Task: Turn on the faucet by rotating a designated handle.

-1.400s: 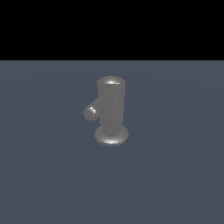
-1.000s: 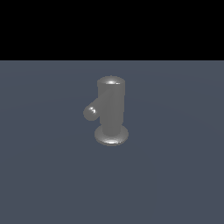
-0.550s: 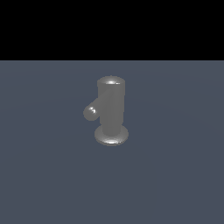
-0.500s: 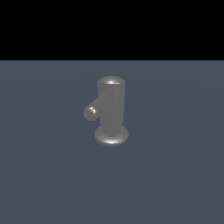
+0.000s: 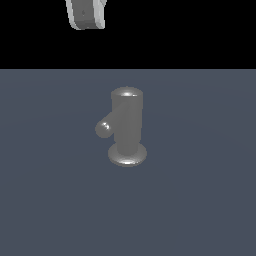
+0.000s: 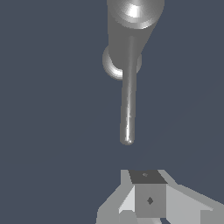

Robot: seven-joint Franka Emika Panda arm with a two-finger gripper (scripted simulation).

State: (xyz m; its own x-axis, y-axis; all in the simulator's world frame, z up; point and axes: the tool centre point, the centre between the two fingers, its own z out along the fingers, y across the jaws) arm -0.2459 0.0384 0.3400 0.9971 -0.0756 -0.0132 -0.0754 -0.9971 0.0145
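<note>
Exterior view, upper left: part of the arm's gripper [image 5: 87, 15] is showing at the top edge, high above the floor and well apart from the faucet; nothing is being held.
Handle: the slim rod [image 5: 104, 127] is projecting from the faucet's upper part toward the exterior view's left and toward the camera, its rounded end free.
Faucet: the grey cylinder [image 5: 127, 120] is standing upright on its flared base near the middle of the floor [image 5: 200, 200].
Wrist view: the handle [image 6: 127, 100] is lying lengthwise ahead of the gripper [image 6: 148, 199], with a gap between them.
Finger state: the fingers are together; the tips are showing at the bottom of the wrist view.
Doing the step well: I judge this is the approach. Descending beside the rod near its rounded end, then pushing sideways around the cylinder, should give the most leverage; contact close to the body risks slipping.
</note>
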